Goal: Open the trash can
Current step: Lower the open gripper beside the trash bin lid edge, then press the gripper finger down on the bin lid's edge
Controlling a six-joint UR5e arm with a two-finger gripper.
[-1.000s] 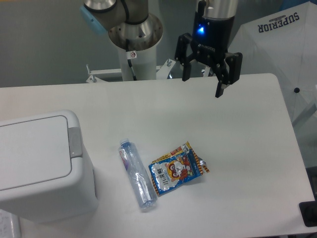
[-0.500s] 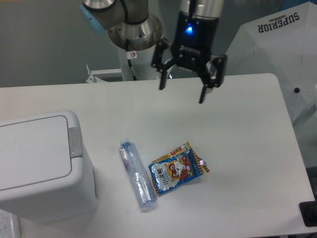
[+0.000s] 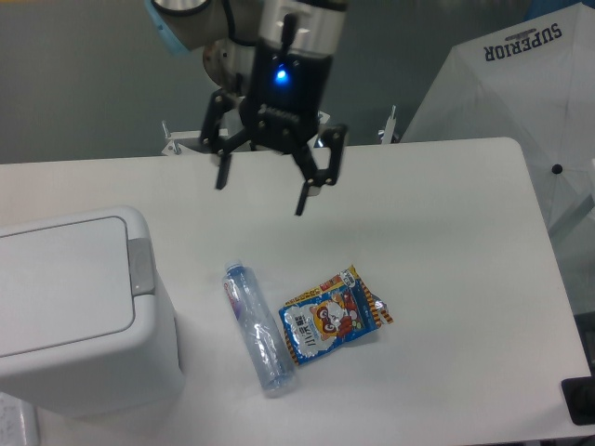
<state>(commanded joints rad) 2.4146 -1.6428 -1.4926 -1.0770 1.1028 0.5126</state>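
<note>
One view is available: the gripper (image 3: 261,192), jaws spread wide and holding nothing, has travelled left across the table's far side within the last second, toward the trash can (image 3: 79,311) at the near left, whose lid remains closed and latch (image 3: 140,267) untouched.

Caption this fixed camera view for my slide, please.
Open gripper above table, right of closed trash can; bottle and snack bag nearby.
</note>
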